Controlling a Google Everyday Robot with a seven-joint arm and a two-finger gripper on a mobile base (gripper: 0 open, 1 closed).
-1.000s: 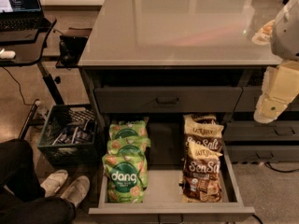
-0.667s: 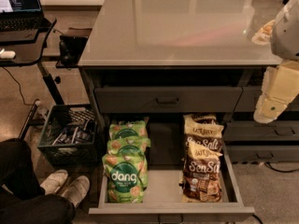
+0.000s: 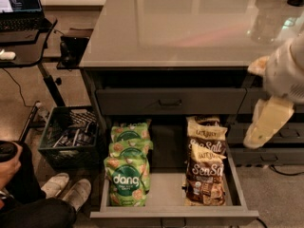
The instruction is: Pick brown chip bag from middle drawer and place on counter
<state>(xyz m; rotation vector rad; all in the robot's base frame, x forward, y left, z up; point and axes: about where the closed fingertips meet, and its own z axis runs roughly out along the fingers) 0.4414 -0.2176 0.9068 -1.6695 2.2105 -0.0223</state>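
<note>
Brown chip bags with "Sea Salt" lettering stand in a row on the right side of the open middle drawer [image 3: 174, 217]; the front bag [image 3: 205, 177] is nearest me and another [image 3: 205, 133] is behind it. My gripper [image 3: 267, 123], a pale cream part under the white arm, hangs at the right edge of the view. It is above and to the right of the brown bags, in front of the cabinet, and touches nothing. The glossy grey-beige counter [image 3: 190, 27] spans the top of the view.
Green "dang" bags [image 3: 127, 179] fill the drawer's left side. A shut drawer front with a dark curved pull [image 3: 171, 101] is above. A black crate [image 3: 66, 137], a black desk with a laptop [image 3: 19, 6] and a seated person's shoes [image 3: 66, 190] are at left.
My arm and gripper have moved a little down and to the left, closer to the drawer. The bags and the drawer have not moved.
</note>
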